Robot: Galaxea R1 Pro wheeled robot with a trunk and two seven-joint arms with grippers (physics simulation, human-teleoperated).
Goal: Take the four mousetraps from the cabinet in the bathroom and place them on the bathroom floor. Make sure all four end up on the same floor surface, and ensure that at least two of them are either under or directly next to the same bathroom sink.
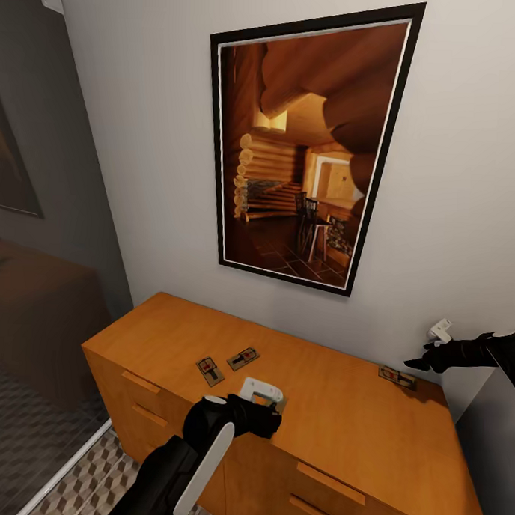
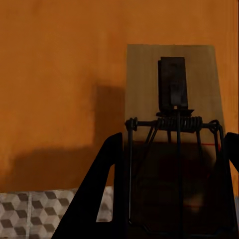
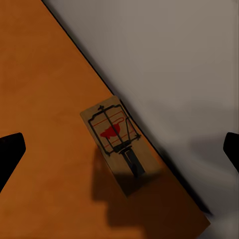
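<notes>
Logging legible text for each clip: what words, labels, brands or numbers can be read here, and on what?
None: no readable text.
Mousetrap by the wall: a red mark only, no letters.
Mousetrap between the left claw's fingers: bare wood and spring, no print.
Two mousetraps on the cabinet: too small to tell.
Framed picture: log-cabin interior, no caption.

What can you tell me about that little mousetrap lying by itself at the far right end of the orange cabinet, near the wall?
The mousetrap is a small flat rectangular board that looks like pale wood, carrying dark metal wire and spring parts and a red mark. It lies flat on the cabinet top, close to the back edge by the wall, roughly parallel to that edge. Nothing grips it; the right gripper hovers open above it.
</notes>
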